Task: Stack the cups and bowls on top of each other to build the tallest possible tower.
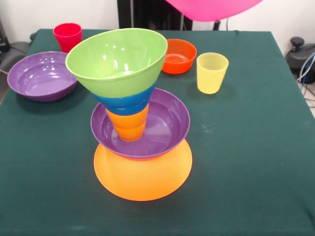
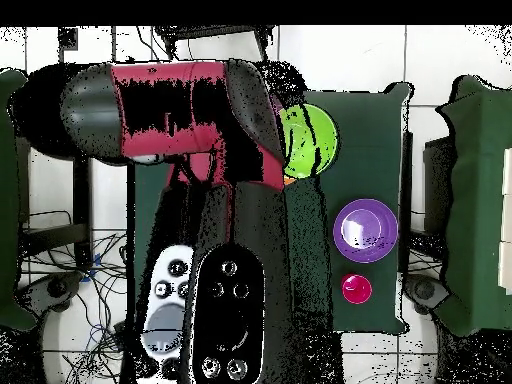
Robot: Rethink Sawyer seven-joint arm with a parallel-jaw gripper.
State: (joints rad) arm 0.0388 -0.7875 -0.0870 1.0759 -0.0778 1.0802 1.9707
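The tower (image 1: 135,113) stands mid-table, green bowl (image 1: 118,59) topmost, the yellow cup (image 1: 212,73) at its two o'clock, while the gripper's state cannot be told.

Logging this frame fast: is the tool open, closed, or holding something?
Tool: cannot be told. It is outside the front view; a big pink bowl hangs at the front view's top edge.

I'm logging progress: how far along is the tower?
Done: the tower holds five pieces, the green bowl on top. In hand: cannot be told; a pink bowl shows at the top edge. Left: purple bowl, orange-red bowl, yellow cup, red cup.
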